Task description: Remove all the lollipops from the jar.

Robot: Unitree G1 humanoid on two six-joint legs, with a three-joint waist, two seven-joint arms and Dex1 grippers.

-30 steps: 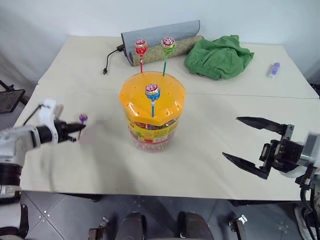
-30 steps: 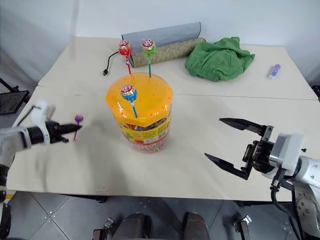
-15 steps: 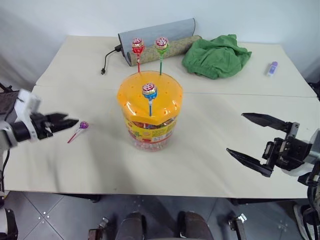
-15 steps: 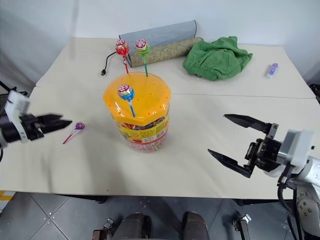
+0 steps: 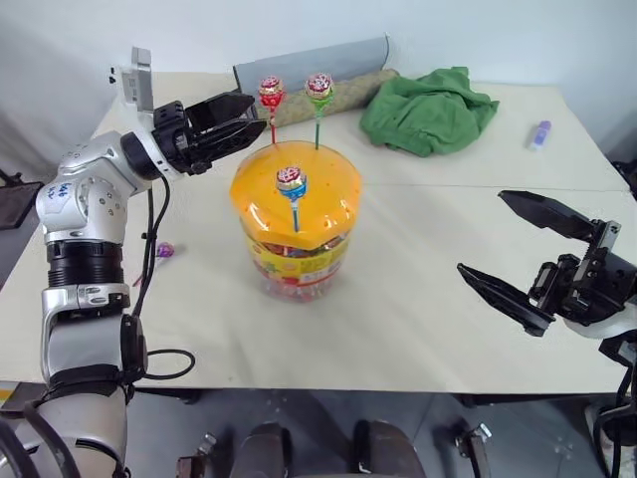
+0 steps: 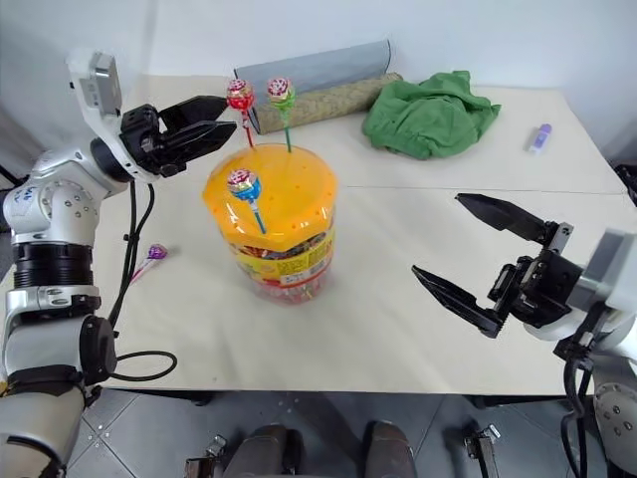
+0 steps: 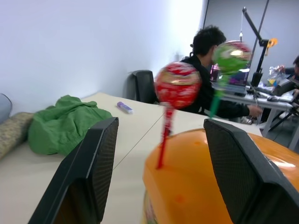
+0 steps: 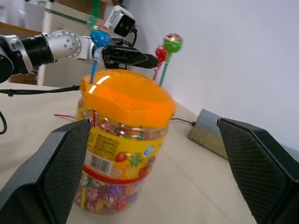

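The jar (image 5: pixel 297 249), a clear tub with a domed orange lid (image 5: pixel 328 189), stands mid-table. Three lollipops stick up from the lid: one on a red stick (image 5: pixel 272 93), one on a green stick (image 5: pixel 318 87) and one on a blue stick (image 5: pixel 291 181). A lollipop with a purple head (image 5: pixel 164 250) lies on the table left of the jar. My left gripper (image 5: pixel 256 112) is open, level with the red-stick lollipop (image 7: pixel 177 85), which stands just beyond its fingertips, untouched. My right gripper (image 5: pixel 484 233) hangs wide open to the right of the jar, holding nothing.
A green cloth (image 5: pixel 428 108), a grey rolled mat (image 5: pixel 318 65) with a patterned roll and a black cable (image 5: pixel 214 124) lie along the back. A small purple-and-white item (image 5: pixel 538 134) sits at the far right. People sit at desks (image 7: pixel 205 93) beyond the table.
My left gripper opened and left the purple-headed lollipop on the table, then rose and swung right to the red-stick lollipop. The right gripper lifted slightly, still open.
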